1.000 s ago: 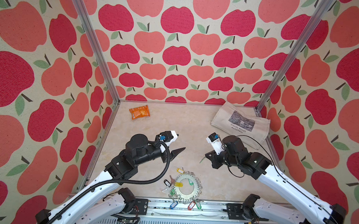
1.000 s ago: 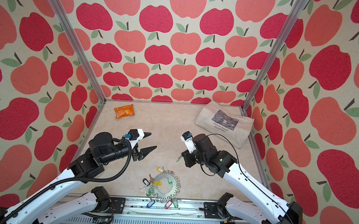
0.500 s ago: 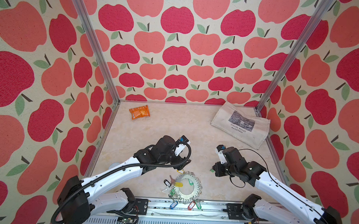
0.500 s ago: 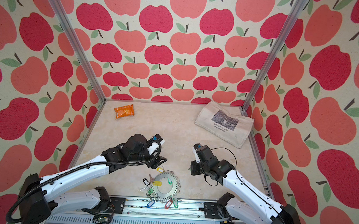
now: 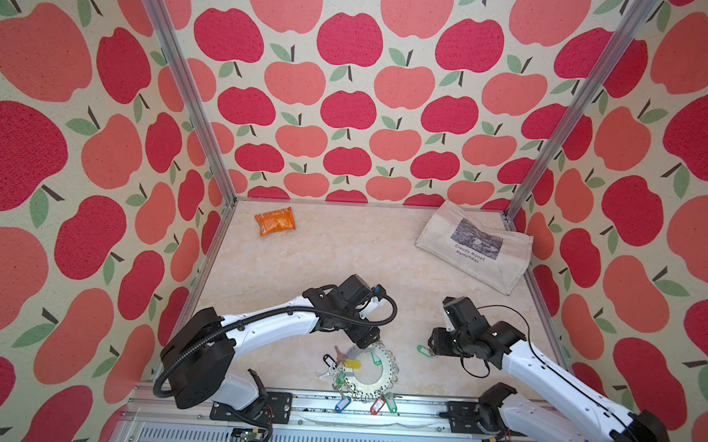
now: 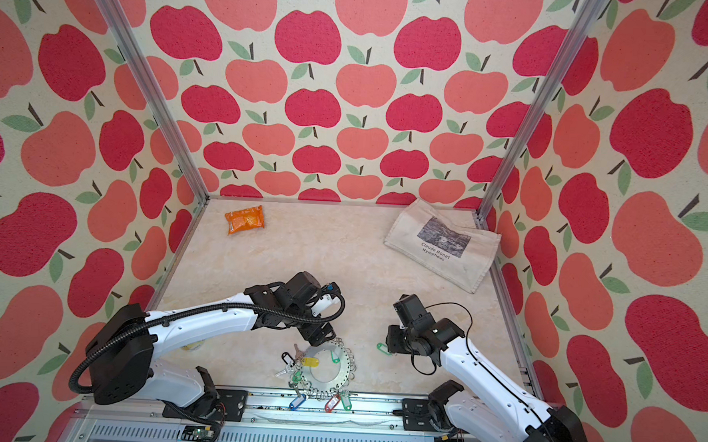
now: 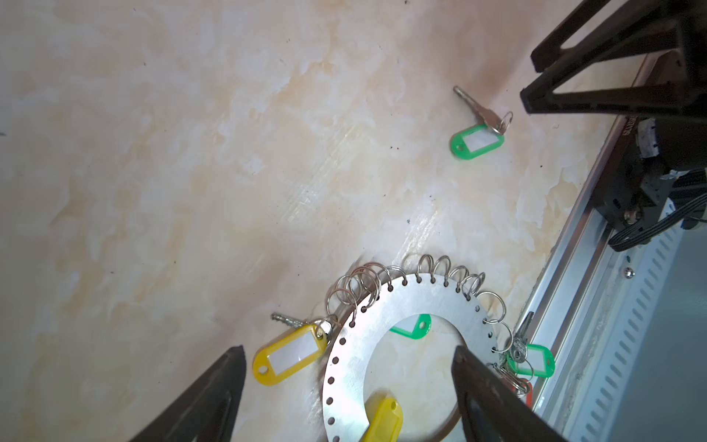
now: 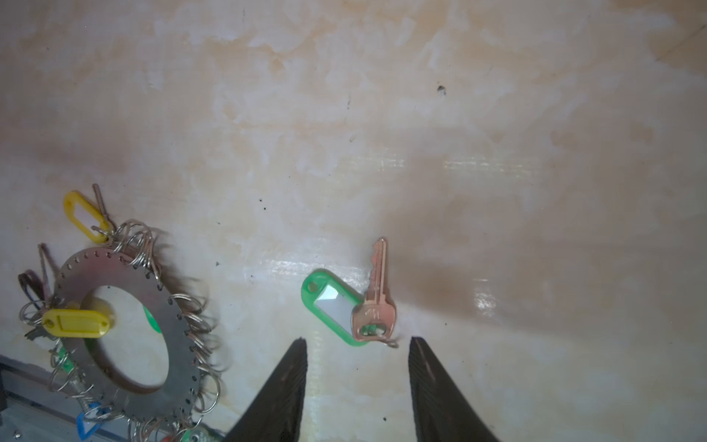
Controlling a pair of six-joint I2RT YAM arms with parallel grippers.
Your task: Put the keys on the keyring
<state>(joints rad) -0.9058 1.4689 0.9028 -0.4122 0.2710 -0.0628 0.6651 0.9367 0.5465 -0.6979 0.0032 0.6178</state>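
The keyring [image 5: 385, 373] [image 6: 343, 375], a flat grey metal disc with wire rings round its rim, lies near the table's front edge. Several keys hang from it, with yellow [image 7: 290, 354], green [image 7: 531, 359], blue [image 5: 342, 404] and red [image 5: 377, 406] tags. My left gripper [image 7: 347, 350] [image 5: 365, 339] is open just above the disc's far rim [image 7: 405, 298], holding nothing. A loose brass key [image 8: 375, 306] with a green tag [image 8: 333, 306] [image 5: 422, 350] lies flat on the table right of the keyring. My right gripper [image 8: 358, 340] [image 5: 435, 347] is open right behind it, not touching.
An orange foil packet [image 5: 275, 221] lies at the back left. A printed cloth bag [image 5: 475, 247] lies at the back right. A metal rail [image 5: 417, 412] runs along the front edge, just in front of the keyring. Apple-patterned walls close in three sides.
Both arms came down to the table. The left swung over the keyring and closed partway. The right gripper opened, and the green-tagged key now lies on the table in front of it.
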